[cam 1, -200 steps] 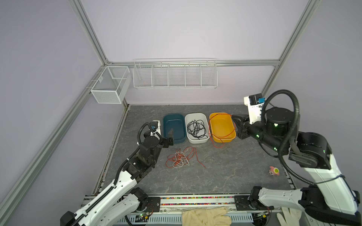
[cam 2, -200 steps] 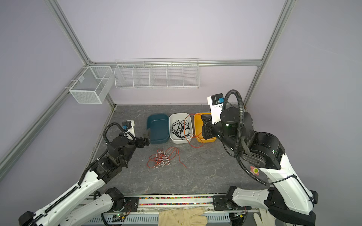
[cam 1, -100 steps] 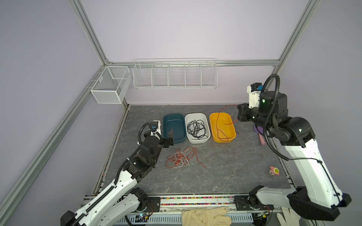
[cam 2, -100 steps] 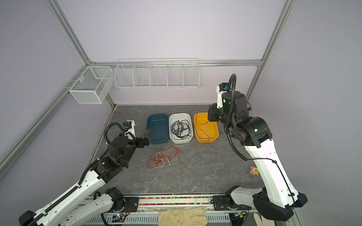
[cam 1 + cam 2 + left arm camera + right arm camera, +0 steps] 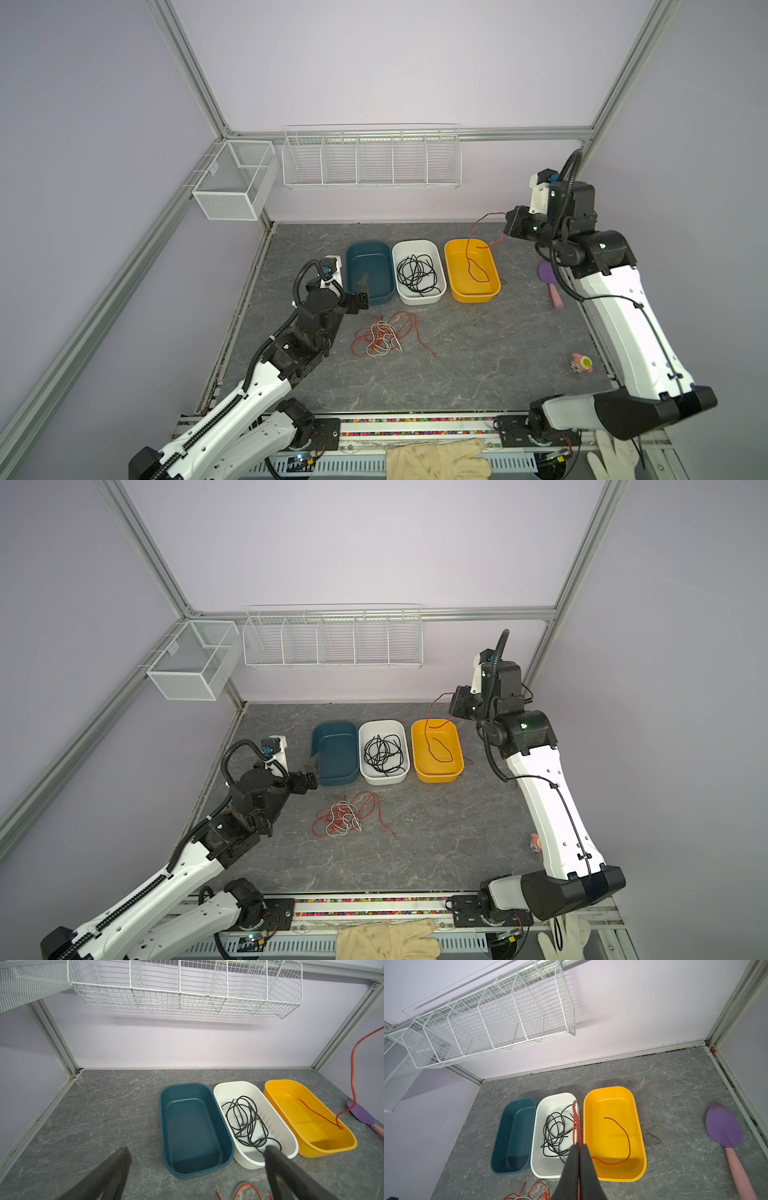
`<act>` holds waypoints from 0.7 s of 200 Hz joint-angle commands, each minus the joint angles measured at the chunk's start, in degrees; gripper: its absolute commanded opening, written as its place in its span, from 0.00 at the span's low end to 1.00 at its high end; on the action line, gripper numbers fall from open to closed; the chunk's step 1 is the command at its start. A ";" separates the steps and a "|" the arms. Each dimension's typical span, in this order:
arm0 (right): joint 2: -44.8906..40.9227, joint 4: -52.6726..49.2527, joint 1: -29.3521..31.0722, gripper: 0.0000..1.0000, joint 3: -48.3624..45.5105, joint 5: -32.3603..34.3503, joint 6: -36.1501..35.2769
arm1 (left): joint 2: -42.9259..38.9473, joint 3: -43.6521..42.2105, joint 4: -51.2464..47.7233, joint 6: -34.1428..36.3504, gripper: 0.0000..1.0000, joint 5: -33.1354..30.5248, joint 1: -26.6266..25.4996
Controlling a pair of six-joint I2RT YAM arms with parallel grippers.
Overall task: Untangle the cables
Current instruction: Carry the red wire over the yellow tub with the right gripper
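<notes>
A loose tangle of red-orange and white cables lies on the grey table in front of the bins. Black cables are coiled in the white bin. My right gripper is raised behind and to the right of the yellow bin. It is shut on one red-orange cable that hangs down and curls inside that bin. My left gripper stands open and holds nothing, at the near left corner of the teal bin.
The teal bin holds nothing. A purple spatula with a pink handle and a small pink toy lie by the right edge. Wire baskets hang on the back wall. Gloves lie at the front rail.
My right arm has swung back and to the right, lifting the red-orange cable so that it trails into the yellow bin. The left arm has not moved.
</notes>
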 commanded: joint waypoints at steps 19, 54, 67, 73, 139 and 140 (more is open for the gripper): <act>2.55 8.80 -1.69 0.06 -5.59 2.86 3.52 | 0.02 1.19 -0.86 0.86 0.99 0.81 0.18; 4.44 12.16 -2.38 0.06 -8.11 3.62 4.76 | 0.04 1.14 -0.78 0.78 0.99 1.00 0.18; 5.65 12.21 -2.55 0.06 -8.30 3.91 4.75 | 0.10 1.28 -0.77 0.85 0.99 1.10 0.18; 6.38 12.24 -2.55 0.06 -8.36 3.69 4.70 | 0.19 1.24 -0.85 0.88 0.99 1.16 0.18; 11.56 15.79 -2.55 0.06 -14.77 5.17 5.00 | -0.02 1.34 -0.90 0.93 0.99 1.36 0.18; 11.59 15.88 -2.55 0.06 -14.83 5.20 5.00 | 0.00 1.31 -0.88 0.91 0.99 1.40 0.18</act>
